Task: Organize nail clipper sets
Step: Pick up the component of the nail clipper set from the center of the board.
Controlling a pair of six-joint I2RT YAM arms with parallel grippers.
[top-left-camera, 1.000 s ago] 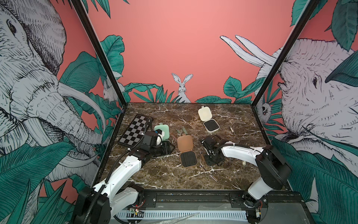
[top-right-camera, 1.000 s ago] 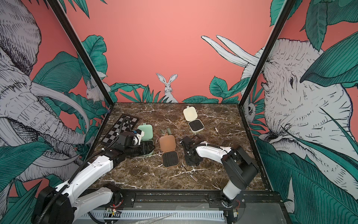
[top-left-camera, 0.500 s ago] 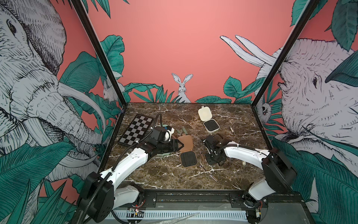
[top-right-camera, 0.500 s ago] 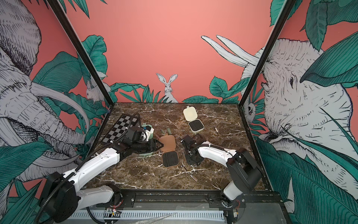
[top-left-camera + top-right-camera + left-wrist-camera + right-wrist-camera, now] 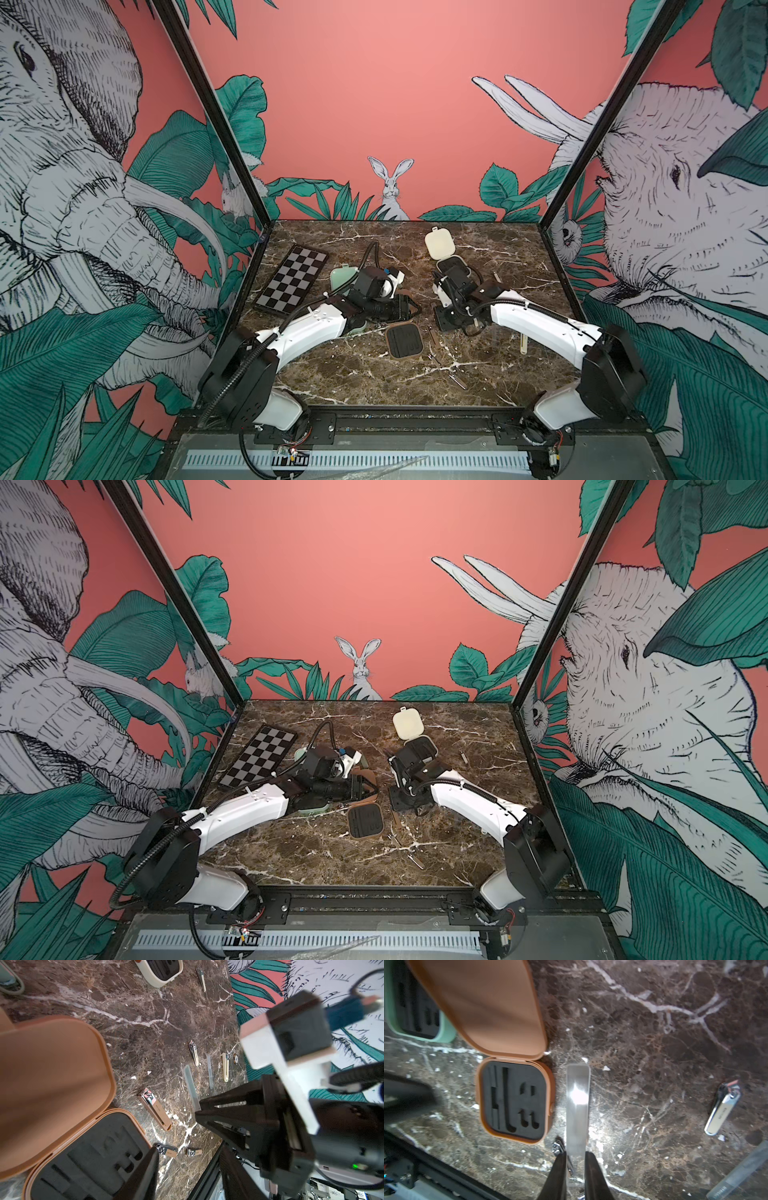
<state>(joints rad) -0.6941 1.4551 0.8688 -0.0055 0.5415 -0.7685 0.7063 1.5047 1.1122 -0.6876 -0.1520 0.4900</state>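
Observation:
The brown case (image 5: 404,340) lies open mid-table, its black insert (image 5: 513,1099) empty. Its lid (image 5: 52,1068) is up. My left gripper (image 5: 187,1176) hovers over that case's edge, open, with nothing between the fingers. My right gripper (image 5: 576,1167) is shut on a clear nail file (image 5: 577,1105), held low over the marble beside the brown case. A mint case (image 5: 419,1012) lies open left of it. The cream case (image 5: 440,247) stands open at the back. Brown clippers (image 5: 155,1108) and cream clippers (image 5: 194,1054) lie loose on the table.
A black-and-grey checkerboard (image 5: 293,276) lies at the back left. A second clear file (image 5: 737,1174) and a silver clipper (image 5: 722,1111) lie to the right of the held file. Small tools (image 5: 457,380) are scattered near the front edge. The right arm (image 5: 270,1126) is close to my left gripper.
My left arm has swung right from the mint case to the brown case's lid, and its jaws have narrowed. The right arm has moved back toward the cream case and keeps hold of the file.

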